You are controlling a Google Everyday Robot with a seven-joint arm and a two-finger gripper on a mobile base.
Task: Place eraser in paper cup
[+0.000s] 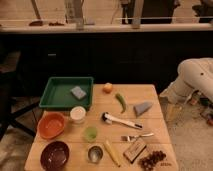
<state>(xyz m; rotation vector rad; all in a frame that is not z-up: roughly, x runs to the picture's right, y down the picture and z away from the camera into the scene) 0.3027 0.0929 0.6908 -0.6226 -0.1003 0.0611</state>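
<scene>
1. The eraser point(135, 150) lay near the front right corner of the wooden surface point(148, 93), well apart from the tool point(171, 108).
2. The tool hung at the end of the white arm point(196, 80), off the right edge of the surface and near the grey wedge point(142, 108).
3. I could not tell if the tool was open or closed. It did not seem to hold or touch anything.
4. The eraser was a small block with a tan top and a dark side. It lay flat and turned a bit.
5. A fork point(136, 136) was just behind the eraser, and dark grapes point(152, 160) were just beside it on the right.
6. The paper cup point(77, 114) stood upright, far to the left of the eraser. It was just in front of the green tray point(65, 106) and beside the orange bowl point(51, 125).
7. The cup was short, white and round.
</scene>
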